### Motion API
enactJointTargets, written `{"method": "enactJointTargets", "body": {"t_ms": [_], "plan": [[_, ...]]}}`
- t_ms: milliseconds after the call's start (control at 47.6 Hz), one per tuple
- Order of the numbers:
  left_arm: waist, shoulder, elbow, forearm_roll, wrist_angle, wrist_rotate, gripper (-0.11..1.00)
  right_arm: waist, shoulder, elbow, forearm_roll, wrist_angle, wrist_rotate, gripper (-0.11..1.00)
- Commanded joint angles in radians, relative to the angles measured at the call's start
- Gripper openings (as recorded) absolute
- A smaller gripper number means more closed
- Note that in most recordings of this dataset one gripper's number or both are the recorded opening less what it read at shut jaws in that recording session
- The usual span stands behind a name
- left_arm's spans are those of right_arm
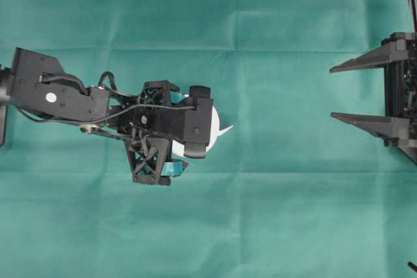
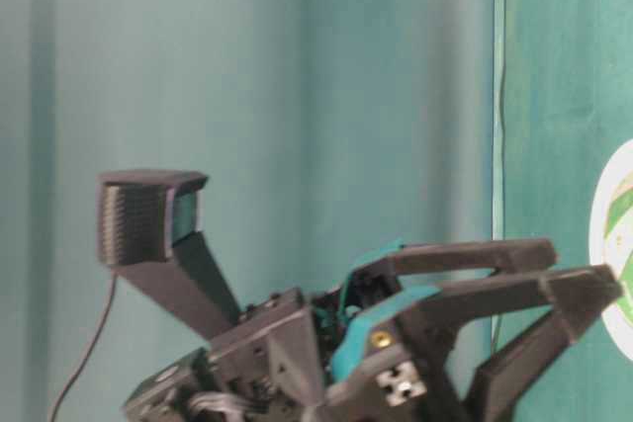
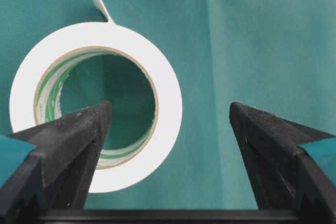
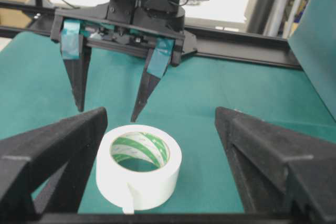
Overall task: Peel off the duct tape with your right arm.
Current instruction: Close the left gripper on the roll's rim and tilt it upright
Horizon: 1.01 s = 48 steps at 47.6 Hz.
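Glossy white duct tape [image 4: 139, 174], ring-shaped (green-printed core), at lower centre on matte teal cloth [image 4: 220, 93]. Left gripper [image 4: 107, 111] above, pointed fingers apart; right gripper [image 1: 335, 92] at right edge, likewise spread.

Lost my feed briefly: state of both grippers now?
Left gripper: open, holding nothing, above the duct tape.
Right gripper: open, empty, away from the tape.
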Motion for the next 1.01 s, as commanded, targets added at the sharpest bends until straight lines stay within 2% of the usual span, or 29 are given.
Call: {"method": "enactJointTargets", "body": {"t_ms": [0, 399, 987], "plan": [[-0.002, 0.005, -0.012, -0.002, -0.018, 0.0, 0.95, -0.002, 0.009, -0.011, 0.0, -0.011, 0.002, 0.68], [-0.002, 0.121, -0.012, 0.0, -0.051, -0.002, 0.95, 0.0, 0.029, -0.006, -0.002, -0.038, 0.002, 0.68], [-0.002, 0.181, 0.012, 0.0, -0.109, -0.002, 0.95, -0.002, 0.057, -0.003, 0.0, -0.063, 0.002, 0.68]]}}
